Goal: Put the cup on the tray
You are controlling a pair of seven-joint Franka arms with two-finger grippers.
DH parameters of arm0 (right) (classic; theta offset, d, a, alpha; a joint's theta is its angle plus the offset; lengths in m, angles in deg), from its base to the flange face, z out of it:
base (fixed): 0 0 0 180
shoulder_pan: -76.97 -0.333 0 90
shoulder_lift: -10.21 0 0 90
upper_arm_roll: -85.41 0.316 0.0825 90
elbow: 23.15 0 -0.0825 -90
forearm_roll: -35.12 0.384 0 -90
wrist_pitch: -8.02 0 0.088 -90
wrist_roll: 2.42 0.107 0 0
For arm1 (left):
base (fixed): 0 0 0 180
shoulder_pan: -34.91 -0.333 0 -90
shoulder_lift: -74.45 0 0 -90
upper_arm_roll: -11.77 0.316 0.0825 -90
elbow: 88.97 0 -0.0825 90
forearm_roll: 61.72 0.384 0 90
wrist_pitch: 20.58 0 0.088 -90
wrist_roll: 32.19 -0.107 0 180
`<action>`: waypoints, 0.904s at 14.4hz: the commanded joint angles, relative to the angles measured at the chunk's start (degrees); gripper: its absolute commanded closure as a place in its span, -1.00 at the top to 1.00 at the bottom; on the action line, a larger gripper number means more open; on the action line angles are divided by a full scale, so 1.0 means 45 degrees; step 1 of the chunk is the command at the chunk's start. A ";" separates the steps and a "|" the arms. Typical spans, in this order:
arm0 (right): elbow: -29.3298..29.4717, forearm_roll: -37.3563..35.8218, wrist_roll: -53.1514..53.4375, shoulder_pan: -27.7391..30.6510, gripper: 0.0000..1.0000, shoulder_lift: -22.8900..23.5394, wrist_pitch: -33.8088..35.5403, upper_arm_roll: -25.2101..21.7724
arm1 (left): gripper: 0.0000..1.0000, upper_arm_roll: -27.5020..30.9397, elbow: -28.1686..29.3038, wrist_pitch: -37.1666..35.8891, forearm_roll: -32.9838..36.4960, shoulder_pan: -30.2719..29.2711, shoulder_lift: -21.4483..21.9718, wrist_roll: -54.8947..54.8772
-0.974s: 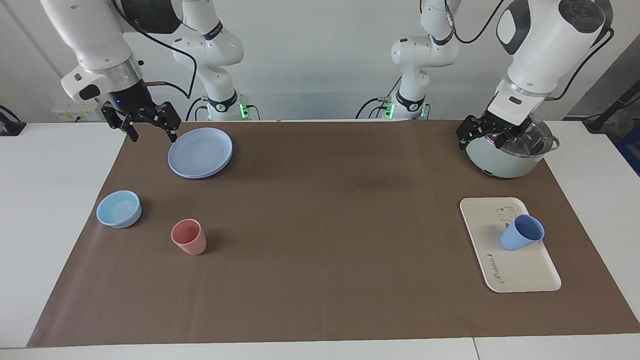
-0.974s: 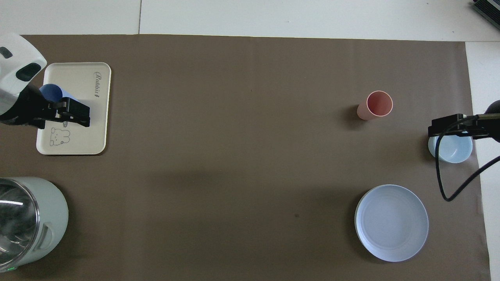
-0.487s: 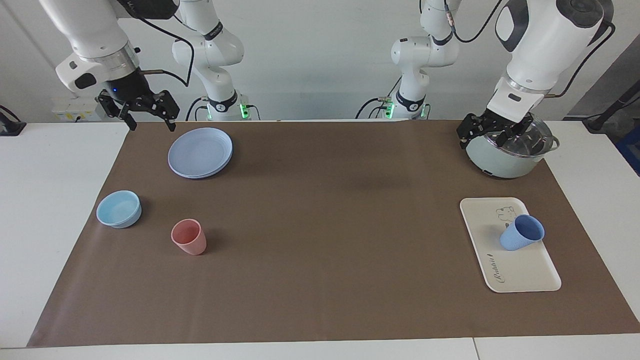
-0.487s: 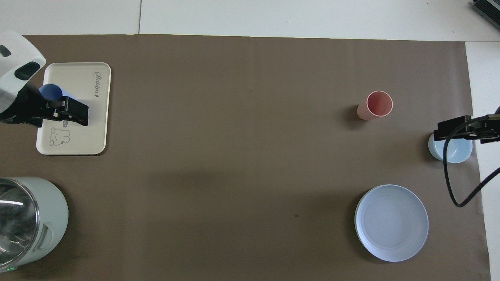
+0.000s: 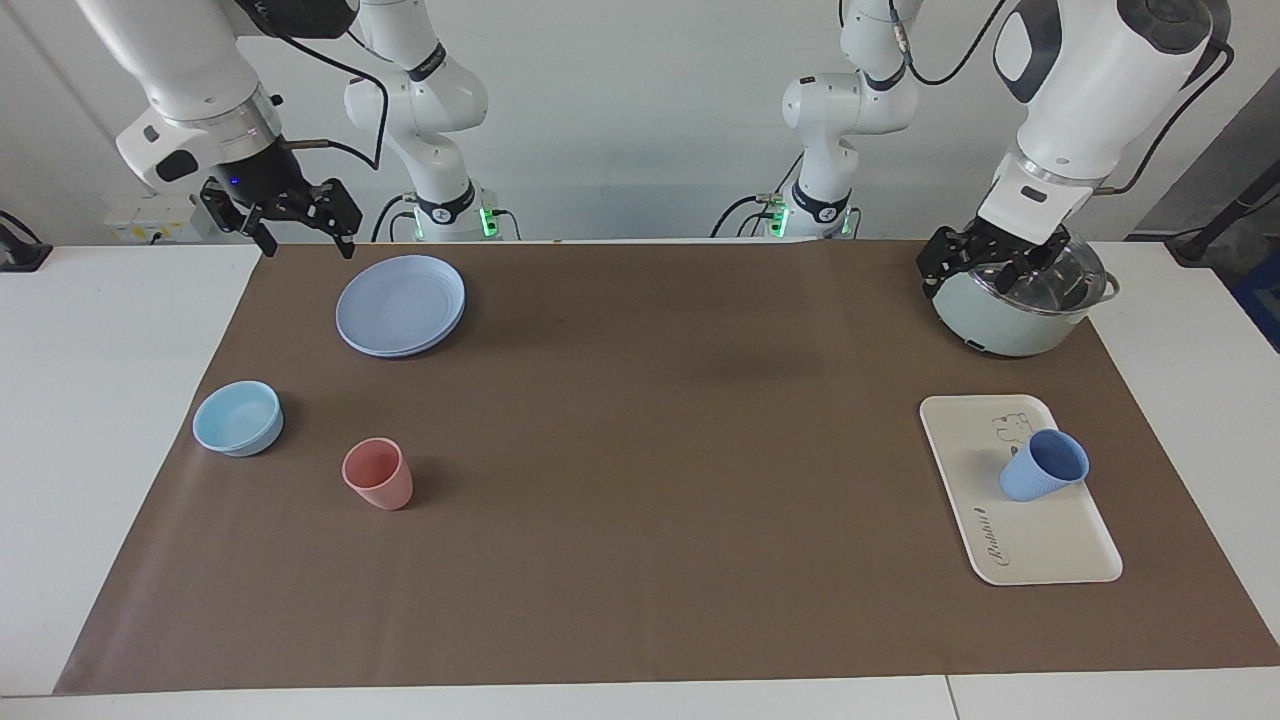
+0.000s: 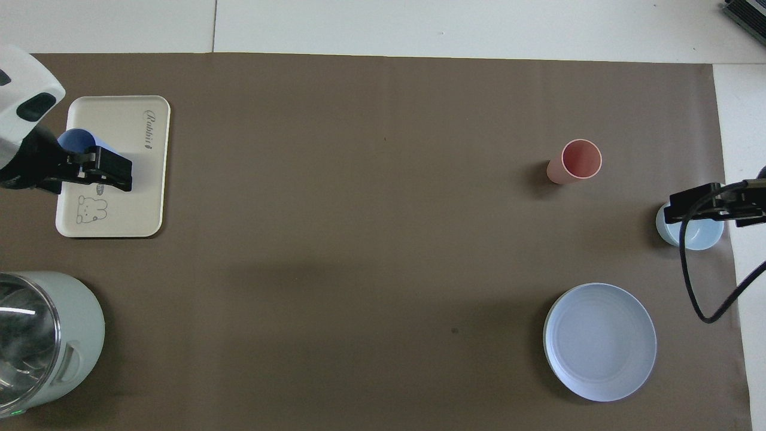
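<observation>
Both jaws stand spread and empty: left gripper (image 5: 985, 268) raised over the tray, right gripper (image 5: 295, 228) raised by the plate (image 5: 401, 304). Cup (image 5: 1043, 466) stands upright on tray (image 5: 1040, 550), unsupported; placement judged complete.

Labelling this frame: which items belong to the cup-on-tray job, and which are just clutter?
Job items:
- cup, periwinkle blue, standing on the tray
- tray, cream-white, at the left arm's end

Clutter:
- pink tumbler
- light-blue bowl
- round blue plate
- pale green pot
</observation>
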 commanded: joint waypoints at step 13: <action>-0.0058 -0.0270 -0.0224 0.0033 1.00 0.0017 -0.0143 0.0069 | 1.00 0.0121 -0.0035 0.0109 0.0131 0.0043 0.0232 -0.0160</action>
